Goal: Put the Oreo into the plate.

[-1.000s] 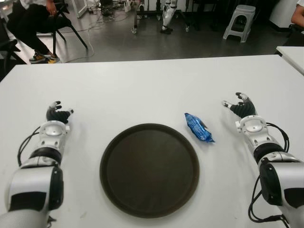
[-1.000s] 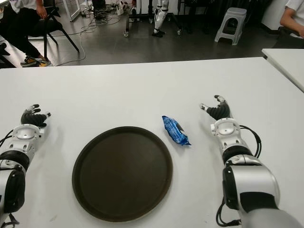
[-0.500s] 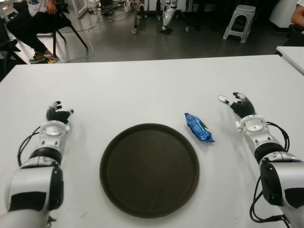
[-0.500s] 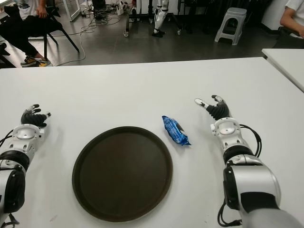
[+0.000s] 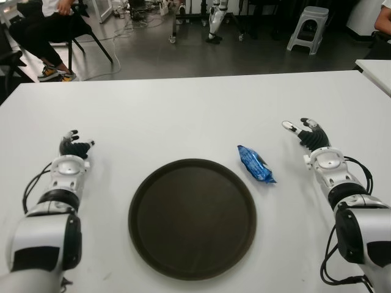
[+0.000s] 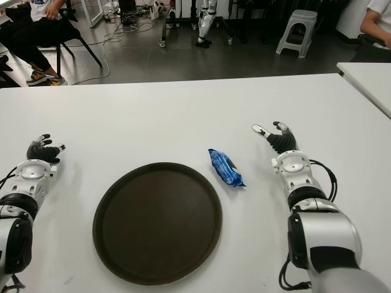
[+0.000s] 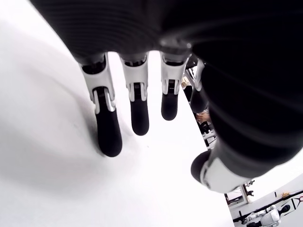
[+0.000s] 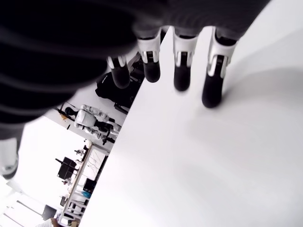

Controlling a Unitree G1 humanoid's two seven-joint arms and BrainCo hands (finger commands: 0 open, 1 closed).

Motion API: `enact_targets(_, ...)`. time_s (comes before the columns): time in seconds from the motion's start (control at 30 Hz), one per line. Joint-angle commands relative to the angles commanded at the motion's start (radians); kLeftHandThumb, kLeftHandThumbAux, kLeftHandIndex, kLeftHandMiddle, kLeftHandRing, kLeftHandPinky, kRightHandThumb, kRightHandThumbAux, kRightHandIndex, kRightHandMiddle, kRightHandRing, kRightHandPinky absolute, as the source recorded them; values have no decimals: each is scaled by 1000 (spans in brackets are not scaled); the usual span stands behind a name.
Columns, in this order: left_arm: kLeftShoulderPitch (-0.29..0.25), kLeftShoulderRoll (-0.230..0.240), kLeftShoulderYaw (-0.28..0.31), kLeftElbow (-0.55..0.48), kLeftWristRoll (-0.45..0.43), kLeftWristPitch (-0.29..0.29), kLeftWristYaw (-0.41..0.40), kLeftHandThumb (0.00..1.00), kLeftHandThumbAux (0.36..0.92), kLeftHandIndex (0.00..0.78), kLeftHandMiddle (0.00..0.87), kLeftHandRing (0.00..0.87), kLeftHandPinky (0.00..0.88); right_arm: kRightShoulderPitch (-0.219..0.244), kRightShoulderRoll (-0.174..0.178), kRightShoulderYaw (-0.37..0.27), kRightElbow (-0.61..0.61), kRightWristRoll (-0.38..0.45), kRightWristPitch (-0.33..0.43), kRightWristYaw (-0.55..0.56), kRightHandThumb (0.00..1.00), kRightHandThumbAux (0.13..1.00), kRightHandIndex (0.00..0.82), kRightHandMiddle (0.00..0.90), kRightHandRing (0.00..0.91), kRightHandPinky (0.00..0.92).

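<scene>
The Oreo (image 5: 256, 164) is a blue wrapped pack lying on the white table (image 5: 183, 116), just off the right rim of the round dark plate (image 5: 192, 218), which holds nothing. My right hand (image 5: 307, 133) is to the right of the pack, a short gap away, fingers spread and holding nothing; its wrist view shows the fingertips (image 8: 182, 80) over bare table. My left hand (image 5: 74, 144) shows to the left of the plate, fingers (image 7: 108, 137) relaxed just above the table surface and holding nothing.
The table's far edge runs across the top, with a second white table (image 5: 376, 67) at the right. Beyond it are a seated person (image 5: 43, 24), a chair, a grey stool (image 5: 309, 27) and cables on the floor.
My right hand has lifted slightly and stretched its fingers and thumb out, shifting a little away from me. The left hand, the pack and the plate have stayed put.
</scene>
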Motion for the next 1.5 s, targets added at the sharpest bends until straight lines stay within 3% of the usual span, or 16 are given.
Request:
enact_targets(0.1,0,0,-1,0,1,2,1,283,757,74,127,152,154,-6,-4,15,2,-16,18,-13,0,417,0,0,534,569)
enact_targets(0.2,0,1,-1,0,1,2,0,286,751,75,120,145,137,-11,-6,22,2,-24,29,-20,0,434,0,0,523,574)
enact_targets(0.27,1,1,-3,0,2,1,-2,294,748,78,119,145,135,-14,-4,20,3,-21,39,-30,0,451,0,0,457,545)
enact_targets(0.33,1,1,-4,0,3,0,-2,309,746,78,120,145,140,-15,-2,18,3,-17,45,-36,0,478,0,0,305,454)
enact_targets(0.37,1,0,-4,0,3,-1,-2,311,745,78,120,145,141,-15,-1,17,3,-14,48,-39,0,482,0,0,284,442)
enact_targets(0.43,1,0,-3,0,2,-1,-1,299,745,71,115,139,138,-16,0,15,2,-12,51,-49,0,495,0,0,156,291)
enact_targets(0.47,1,0,-3,0,1,-1,-2,297,745,70,115,138,138,-17,1,15,2,-12,53,-55,0,498,0,0,133,264)
enact_targets(0.63,1,-2,-2,-1,0,-3,-3,283,755,73,124,147,155,-17,4,16,2,-13,54,-68,0,524,0,0,187,338)
enact_targets(0.87,1,-4,-4,-1,1,-2,0,265,756,77,130,155,158,-10,4,18,1,-15,41,-78,0,535,0,0,26,63)
enact_targets(0.93,0,-5,-4,0,1,1,2,262,755,73,127,153,156,-5,5,29,1,-24,34,-78,0,535,0,0,13,92)
enact_targets(1.23,-1,-7,-2,1,0,9,8,278,758,71,124,151,162,0,8,84,-6,-66,20,-83,0,578,0,0,0,4)
enact_targets(1.5,2,-8,-3,1,0,2,5,300,764,76,129,156,170,11,3,183,-25,-147,-34,-103,0,569,0,0,0,0)
